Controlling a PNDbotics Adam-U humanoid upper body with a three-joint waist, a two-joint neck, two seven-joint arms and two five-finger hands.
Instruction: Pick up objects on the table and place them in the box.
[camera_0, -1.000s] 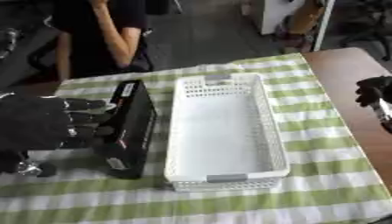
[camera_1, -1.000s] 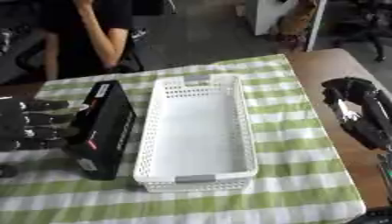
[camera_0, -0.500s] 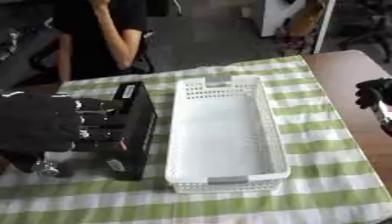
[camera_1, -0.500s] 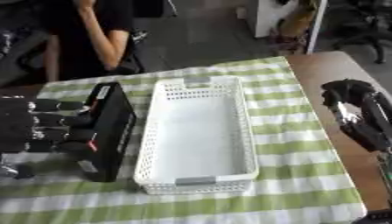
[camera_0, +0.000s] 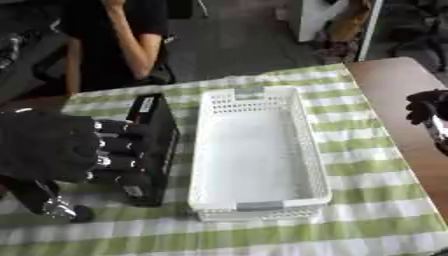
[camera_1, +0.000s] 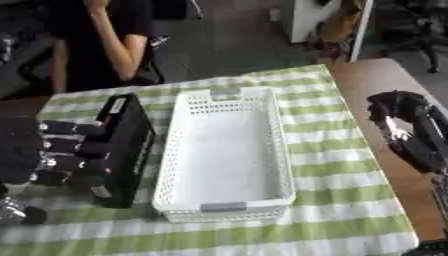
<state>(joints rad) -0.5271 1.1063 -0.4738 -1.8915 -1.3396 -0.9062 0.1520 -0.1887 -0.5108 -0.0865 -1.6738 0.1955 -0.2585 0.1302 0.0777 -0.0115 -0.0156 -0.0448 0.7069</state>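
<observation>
Left hand (camera_0: 52, 147), black and large, lies with straight fingers (camera_0: 122, 145) spread over the long black rectangular box-shaped object (camera_0: 149, 150); they are not curled around it. This object lies just left of the white perforated plastic basket (camera_0: 306, 150), its long axis parallel to the basket. Right hand (camera_1: 411, 130) waits well apart at the right edge, fingers curled and holding nothing, so I judge the left one should lift.
</observation>
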